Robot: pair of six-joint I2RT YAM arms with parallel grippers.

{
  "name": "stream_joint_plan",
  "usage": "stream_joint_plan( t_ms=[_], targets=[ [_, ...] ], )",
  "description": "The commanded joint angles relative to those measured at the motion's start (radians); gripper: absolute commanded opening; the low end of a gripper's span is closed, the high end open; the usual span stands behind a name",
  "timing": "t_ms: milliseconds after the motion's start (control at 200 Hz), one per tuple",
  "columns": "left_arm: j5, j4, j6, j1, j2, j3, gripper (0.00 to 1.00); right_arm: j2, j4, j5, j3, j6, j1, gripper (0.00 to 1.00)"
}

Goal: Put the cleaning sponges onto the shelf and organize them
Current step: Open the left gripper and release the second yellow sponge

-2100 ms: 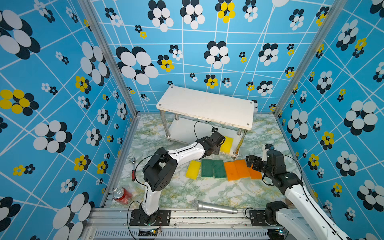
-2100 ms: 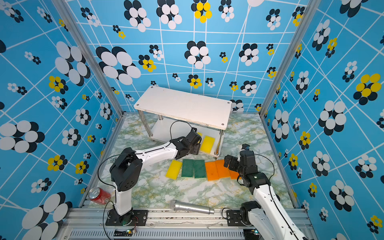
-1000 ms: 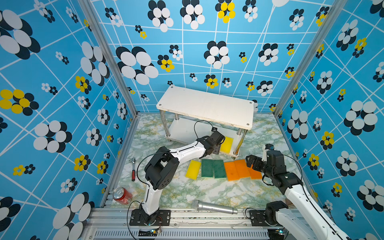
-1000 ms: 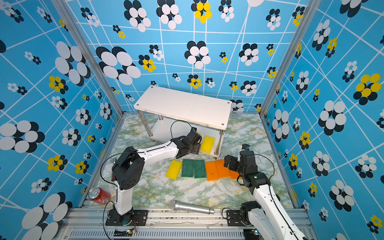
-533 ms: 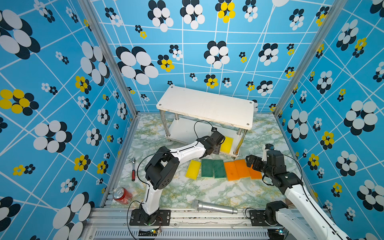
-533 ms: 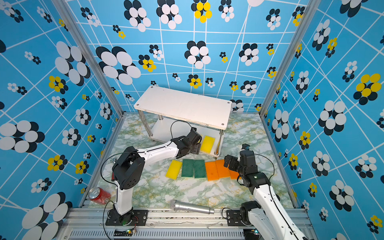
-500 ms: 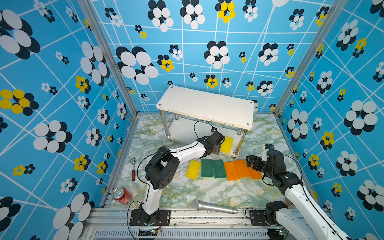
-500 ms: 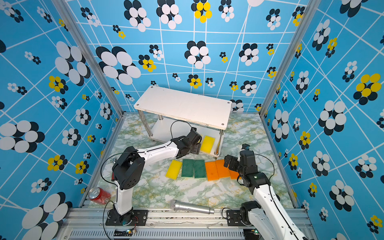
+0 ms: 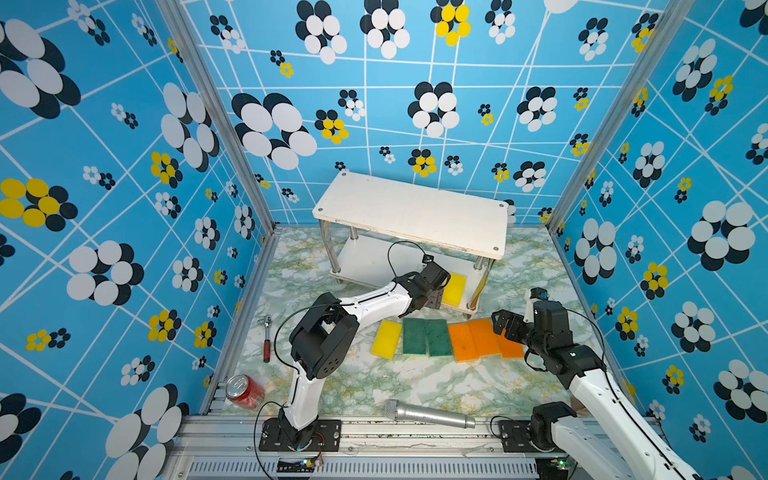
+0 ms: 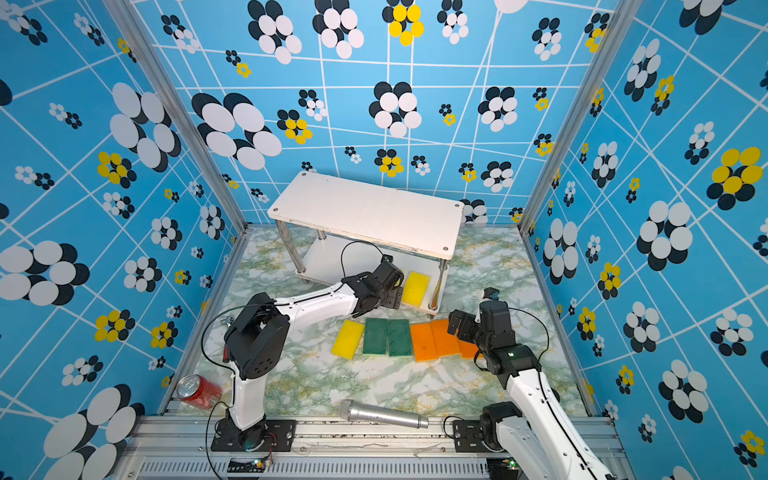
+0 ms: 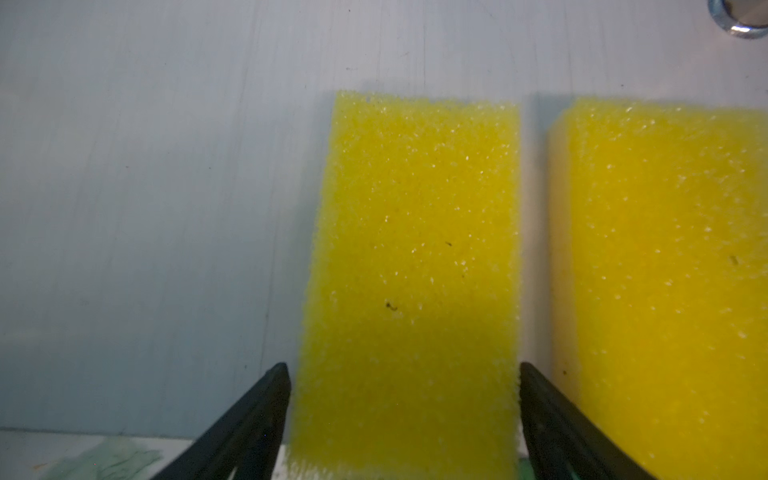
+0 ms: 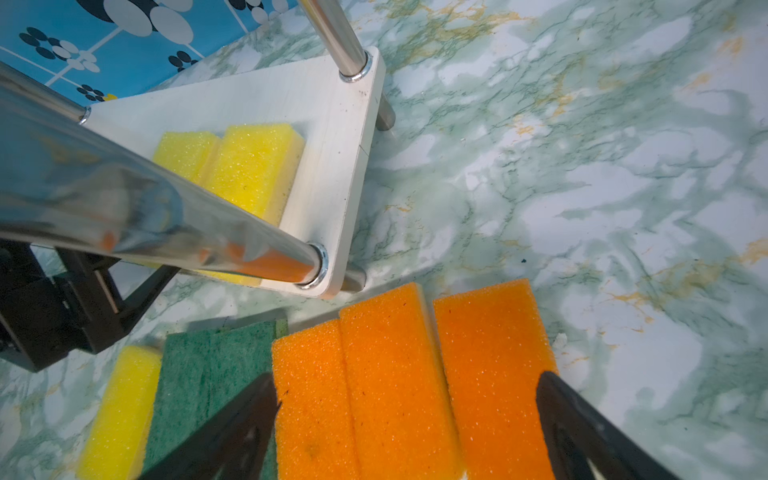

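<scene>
The shelf stands at the back. On its lower board lie two yellow cleaning sponges, seen side by side in the right wrist view too. My left gripper is open, its fingertips beside the long sides of one unsqueezed sponge. On the floor lie a yellow sponge, two green ones and three orange ones in a row. My right gripper hovers open above the orange sponges, holding nothing.
A silver microphone lies near the front rail. A red can lies at the front left and a small wrench by the left wall. The shelf's metal post stands close to my right gripper.
The left gripper's jaws stand wider at the lower board, off the yellow sponge. The right arm and the floor sponges have not moved.
</scene>
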Motion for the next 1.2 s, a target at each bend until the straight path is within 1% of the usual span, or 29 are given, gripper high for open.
stream_joint_plan(
  t_ms=[0,460,675,960,975,1075,1195],
  targets=[
    [-0.009,-0.008,0.000,0.006,-0.033,-0.009,0.87,-0.012,-0.020,0.009,-0.014,0.007,-0.007,0.99],
    [-0.014,0.013,0.011,0.007,-0.093,-0.042,0.87,-0.013,-0.020,0.004,-0.015,0.007,-0.007,0.99],
    [0.037,0.060,0.043,0.003,-0.118,-0.067,0.87,-0.010,-0.016,0.001,-0.013,0.007,-0.008,0.99],
    [0.045,0.055,0.068,-0.009,-0.139,-0.085,0.87,-0.007,-0.016,0.002,-0.011,0.004,-0.007,0.99],
    [0.043,0.053,0.072,-0.009,-0.163,-0.087,0.87,-0.007,-0.016,0.002,-0.012,0.004,-0.007,0.99],
    [0.031,0.037,0.081,-0.016,-0.210,-0.104,0.87,-0.005,-0.016,0.003,-0.012,0.001,-0.007,0.99],
    [0.030,0.029,0.099,-0.022,-0.289,-0.155,0.87,-0.002,-0.021,0.003,-0.003,0.000,-0.008,0.99]
  ],
)
